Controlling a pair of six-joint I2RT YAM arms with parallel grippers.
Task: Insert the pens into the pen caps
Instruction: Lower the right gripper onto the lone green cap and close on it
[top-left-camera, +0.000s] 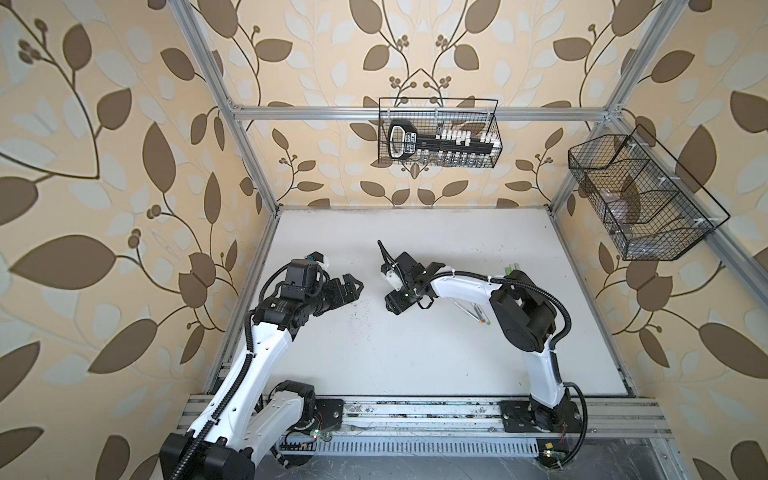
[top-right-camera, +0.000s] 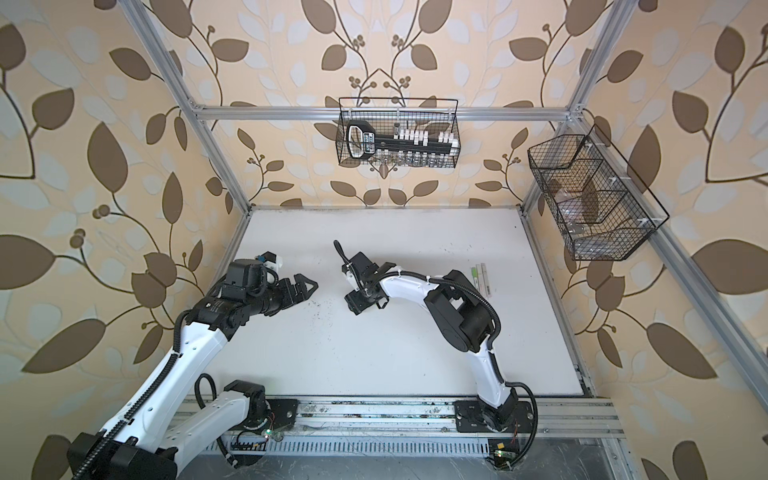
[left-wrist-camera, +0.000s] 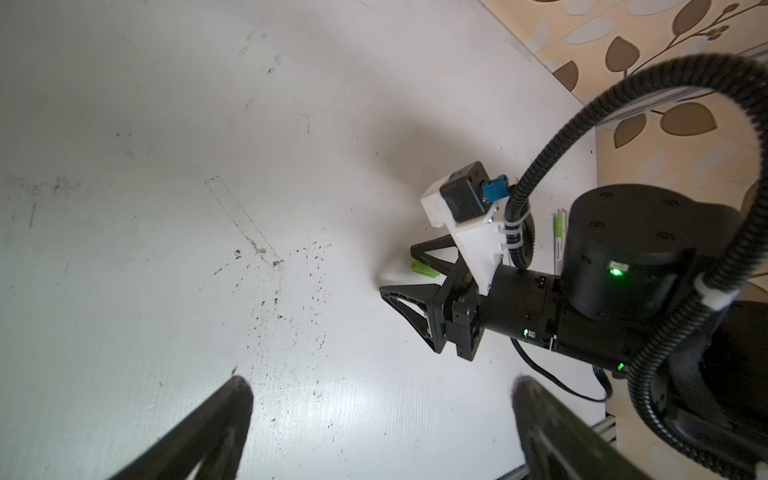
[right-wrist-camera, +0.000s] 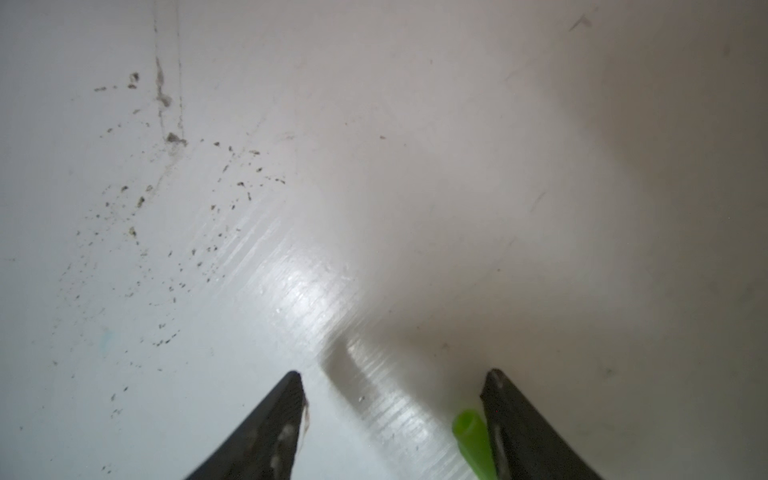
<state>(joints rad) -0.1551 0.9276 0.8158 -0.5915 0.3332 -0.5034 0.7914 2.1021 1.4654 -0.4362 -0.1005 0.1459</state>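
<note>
The task looks only partly done. The right gripper (right-wrist-camera: 394, 374) hangs low over the white table (top-left-camera: 415, 361) with its jaws partway apart. A lime green pen cap (right-wrist-camera: 470, 436) lies against the inside of one finger, not clamped, and it is unclear whether it rests on the table. The left gripper (left-wrist-camera: 380, 388) is spread wide and empty. Three pens (top-right-camera: 482, 278) lie side by side behind the elbow of the right arm (top-right-camera: 453, 307), possibly capped. More thin pens (top-left-camera: 476, 313) lie under its forearm, seemingly awaiting caps.
</note>
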